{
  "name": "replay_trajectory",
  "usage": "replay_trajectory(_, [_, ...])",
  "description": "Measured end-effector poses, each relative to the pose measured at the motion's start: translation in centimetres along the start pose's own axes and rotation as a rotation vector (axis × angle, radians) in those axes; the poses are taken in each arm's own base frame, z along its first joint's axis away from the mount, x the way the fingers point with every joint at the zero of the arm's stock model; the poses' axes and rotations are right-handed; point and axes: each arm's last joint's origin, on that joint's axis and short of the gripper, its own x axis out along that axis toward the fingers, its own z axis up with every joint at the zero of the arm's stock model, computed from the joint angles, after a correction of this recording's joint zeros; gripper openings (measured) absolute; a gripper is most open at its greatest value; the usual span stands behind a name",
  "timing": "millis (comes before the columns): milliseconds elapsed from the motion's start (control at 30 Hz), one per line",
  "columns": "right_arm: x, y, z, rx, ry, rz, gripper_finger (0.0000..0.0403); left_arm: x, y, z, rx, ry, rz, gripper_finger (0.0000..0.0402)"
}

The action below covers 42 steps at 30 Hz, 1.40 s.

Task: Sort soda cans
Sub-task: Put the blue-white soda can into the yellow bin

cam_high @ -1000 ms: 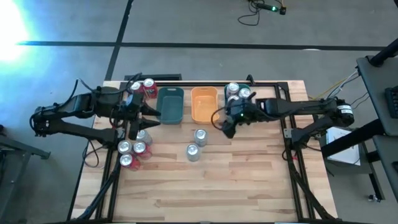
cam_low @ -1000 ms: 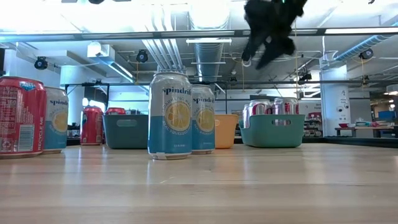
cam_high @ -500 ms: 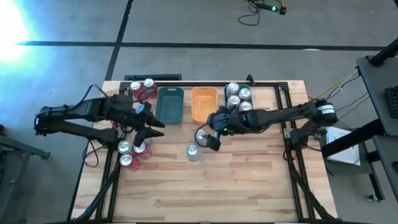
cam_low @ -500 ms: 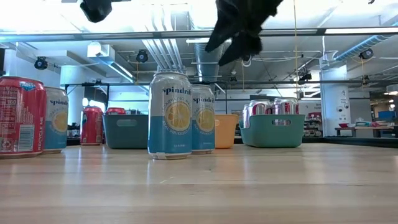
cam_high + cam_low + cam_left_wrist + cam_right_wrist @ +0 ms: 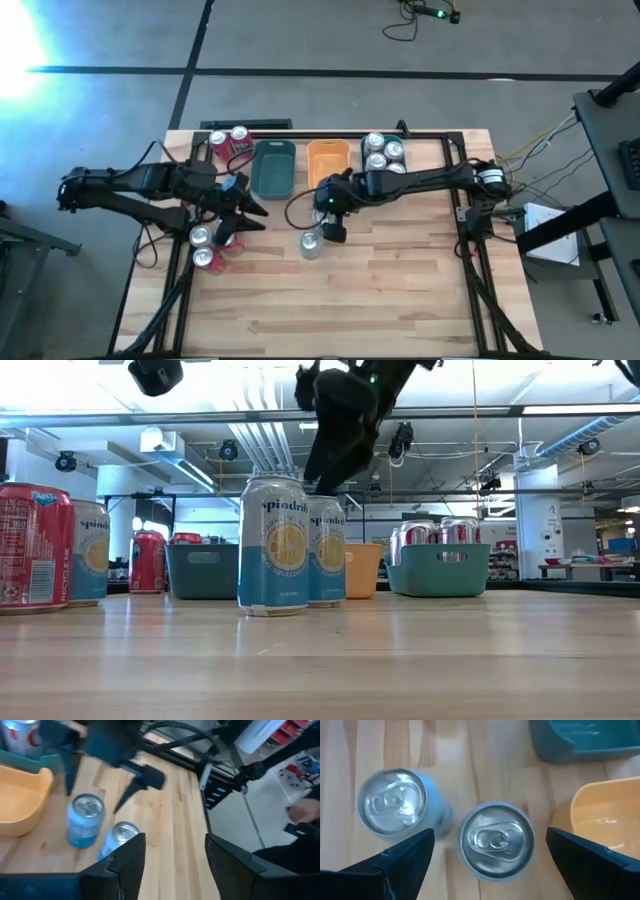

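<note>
The right pincer (image 5: pixel 331 222) hangs directly over the rear blue can (image 5: pixel 496 840), fingers (image 5: pixel 395 865) spread wide to either side of its lid. The can stands upright, long axis vertical, so the pincer is lined up along that axis and a straight descent looks like what the grasp needs. A second blue can (image 5: pixel 395 806) stands just beside it on the surface (image 5: pixel 400 290), close enough to be clipped by a finger. Both are smooth aluminium cylinders with shiny silver tops and ring pulls. The orange tray (image 5: pixel 327 165) lies near, rigid plastic with rounded corners, empty; a teal tray (image 5: pixel 273 167) sits beside it.

The left pincer (image 5: pixel 240 212) is apart and holds nothing, above the red and silver cans (image 5: pixel 212 245) at the left edge. The right arm is nearer the blue pair.
</note>
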Motion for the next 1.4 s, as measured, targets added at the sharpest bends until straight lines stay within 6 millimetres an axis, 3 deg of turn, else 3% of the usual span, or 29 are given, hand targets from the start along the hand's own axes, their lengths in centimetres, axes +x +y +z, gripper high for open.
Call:
replay_trajectory(333, [1.5,-1.1,-0.4,-0.041,0.036,-0.019,0.038,0.2,-0.5,0.1,0.014,-0.036,-0.001,0.019])
replay_trajectory(1033, [3.6,-1.3,-0.7,-0.063,0.061,0.007,0.0377,0.2,-0.7,0.4,0.025,-0.061,-0.01,0.019])
replay_trajectory(1333, [3.6,-1.6,-0.8,-0.032,0.062,0.018,0.0295,-0.2,-0.7,0.4,0.034,-0.083,0.008,0.019])
replay_trajectory(1400, [3.4,-1.7,-0.6,-0.022,0.074,0.021,0.0294,-0.4,-0.6,0.5,0.038,-0.101,0.03,0.019])
